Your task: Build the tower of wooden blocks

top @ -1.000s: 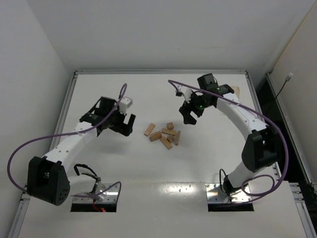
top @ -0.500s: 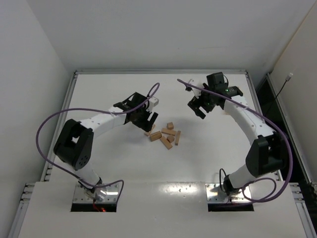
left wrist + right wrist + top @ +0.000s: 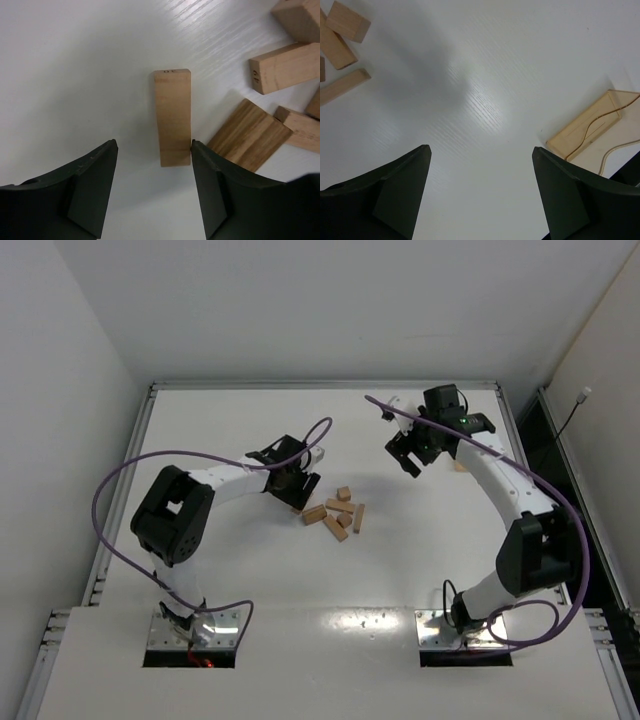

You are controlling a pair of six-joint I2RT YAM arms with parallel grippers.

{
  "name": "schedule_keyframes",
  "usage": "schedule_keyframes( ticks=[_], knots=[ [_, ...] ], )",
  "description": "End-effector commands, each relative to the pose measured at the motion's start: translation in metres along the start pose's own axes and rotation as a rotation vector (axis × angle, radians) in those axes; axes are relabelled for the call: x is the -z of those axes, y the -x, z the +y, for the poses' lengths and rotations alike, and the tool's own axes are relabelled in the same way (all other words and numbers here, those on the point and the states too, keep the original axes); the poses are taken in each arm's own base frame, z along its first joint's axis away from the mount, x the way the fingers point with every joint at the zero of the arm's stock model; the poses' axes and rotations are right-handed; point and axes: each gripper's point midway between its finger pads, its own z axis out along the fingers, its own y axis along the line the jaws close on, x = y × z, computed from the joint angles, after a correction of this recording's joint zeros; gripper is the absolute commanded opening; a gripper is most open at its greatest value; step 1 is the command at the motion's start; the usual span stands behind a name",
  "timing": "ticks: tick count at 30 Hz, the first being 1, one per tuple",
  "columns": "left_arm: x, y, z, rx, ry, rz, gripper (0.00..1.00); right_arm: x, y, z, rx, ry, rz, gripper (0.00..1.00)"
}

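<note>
Several light wood blocks (image 3: 338, 513) lie loose in a pile at the middle of the table. My left gripper (image 3: 297, 492) is low over the pile's left end. In the left wrist view one long block (image 3: 172, 117) lies flat, its near end between the fingers of the left gripper (image 3: 153, 144). The right finger (image 3: 210, 175) touches the block's edge; the left finger (image 3: 95, 180) stands apart from it, with bare table between. My right gripper (image 3: 408, 458) hovers right of the pile, open and holding nothing (image 3: 480, 149).
More blocks lie just right of the long one: a numbered one (image 3: 282, 67) and a darker one (image 3: 250, 135). In the right wrist view four blocks (image 3: 342, 30) sit at the top left. A pale wooden piece (image 3: 587, 125) lies at the right, by the table's edge.
My left arm has swung right to the pile, and its jaws have narrowed round the leftmost block. The right gripper has drifted right, away from the pile.
</note>
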Motion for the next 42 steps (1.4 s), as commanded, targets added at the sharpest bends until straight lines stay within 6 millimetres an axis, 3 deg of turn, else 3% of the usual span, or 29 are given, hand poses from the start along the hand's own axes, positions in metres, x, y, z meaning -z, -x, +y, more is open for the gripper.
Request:
schedule_keyframes(
  ticks=[1, 12, 16, 19, 20, 24, 25, 27, 28, 30, 36, 42],
  knots=[
    [-0.009, 0.016, -0.001, 0.003, 0.012, -0.032, 0.57, 0.006, 0.017, -0.014, -0.008, -0.034, -0.041, 0.8],
    [-0.021, 0.024, -0.029, -0.042, -0.048, -0.039, 0.53, -0.001, 0.01, -0.009, -0.012, -0.018, -0.019, 0.8],
    [-0.034, 0.011, -0.031, -0.05, -0.042, 0.003, 0.44, -0.001, 0.01, -0.009, -0.012, -0.018, -0.019, 0.8],
    [-0.04, 0.01, -0.023, -0.03, -0.01, 0.013, 0.16, -0.004, 0.008, -0.008, -0.013, -0.013, -0.012, 0.8],
    [-0.043, 0.007, -0.021, -0.015, 0.0, 0.023, 0.0, -0.004, 0.008, -0.008, -0.013, -0.013, -0.012, 0.8],
    [-0.049, 0.018, -0.001, 0.103, 0.039, 0.039, 0.0, -0.006, 0.006, -0.008, -0.039, -0.021, -0.006, 0.77],
    [-0.047, 0.039, 0.005, 0.135, 0.061, 0.006, 0.0, -0.009, 0.004, -0.007, -0.049, -0.016, 0.001, 0.77],
    [-0.053, 0.043, 0.014, 0.211, 0.105, 0.033, 0.0, -0.009, 0.006, -0.009, -0.086, -0.033, -0.002, 0.77],
    [-0.049, 0.063, 0.019, 0.23, 0.136, -0.005, 0.0, -0.013, 0.005, -0.009, -0.096, -0.031, 0.0, 0.77],
    [-0.05, 0.074, 0.024, 0.305, 0.18, -0.029, 0.0, -0.016, 0.004, -0.01, -0.125, -0.039, 0.005, 0.77],
    [-0.07, 0.067, 0.032, 0.402, 0.252, 0.009, 0.0, -0.018, 0.011, -0.018, -0.198, -0.077, 0.001, 0.74],
    [-0.076, 0.061, 0.027, 0.44, 0.235, 0.026, 0.0, -0.02, 0.014, -0.027, -0.26, -0.125, 0.0, 0.71]
  ],
)
